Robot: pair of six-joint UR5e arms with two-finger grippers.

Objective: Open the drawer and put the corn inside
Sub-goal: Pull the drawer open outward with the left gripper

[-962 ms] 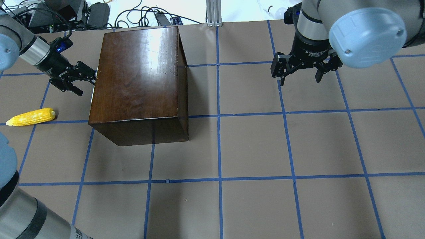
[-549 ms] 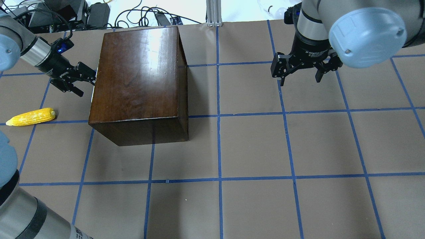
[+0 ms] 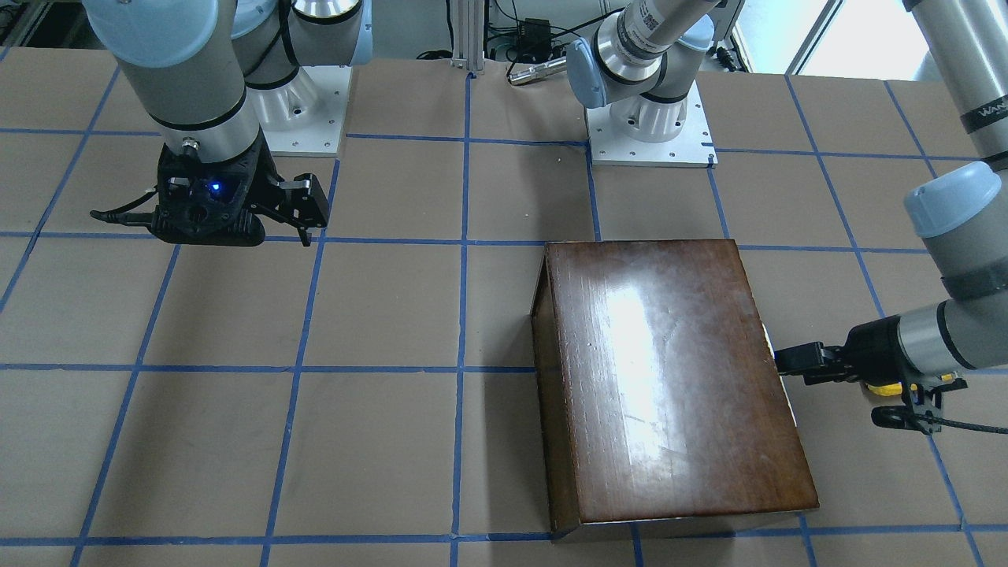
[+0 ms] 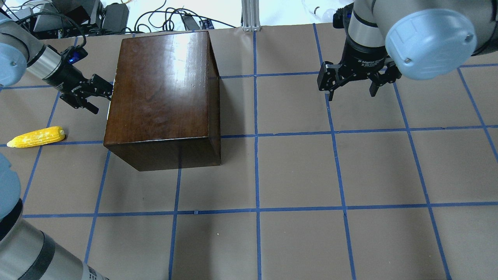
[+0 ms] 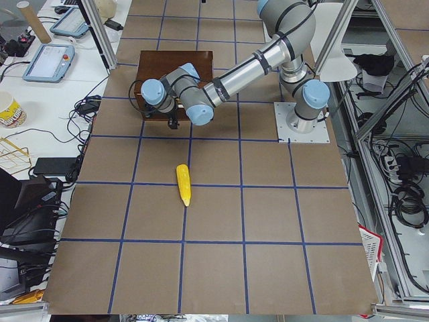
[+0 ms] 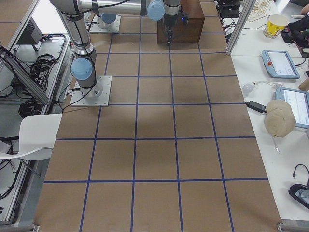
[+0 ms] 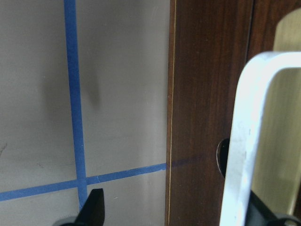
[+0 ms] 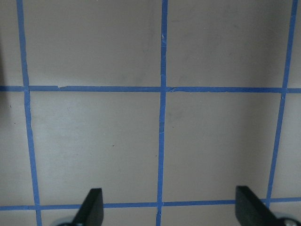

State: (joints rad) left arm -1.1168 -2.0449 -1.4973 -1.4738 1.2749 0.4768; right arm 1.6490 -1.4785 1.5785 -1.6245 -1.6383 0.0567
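The glossy dark-brown wooden box point(image 4: 163, 89) stands at the table's far left. Its drawer is closed. In the left wrist view the drawer's dark front panel point(image 7: 207, 94) and a white loop handle point(image 7: 244, 141) fill the right side. My left gripper point(image 4: 102, 100) is open at that left face, with one finger point(image 7: 93, 207) off the panel and the other by the handle, touching nothing that I can see. The yellow corn point(image 4: 37, 137) lies on the table to the left of the box, apart from the gripper. My right gripper point(image 4: 352, 95) is open and empty above the far right of the table.
The brown table top point(image 4: 295, 175) carries a grid of blue tape. Cables and electronics point(image 4: 78, 15) lie beyond the far edge. A side table with tablets and a cup point(image 6: 276, 24) runs along the table's far edge.
My left wrist has shifted slightly at the box's left face. The box, the corn and the right arm have not moved.
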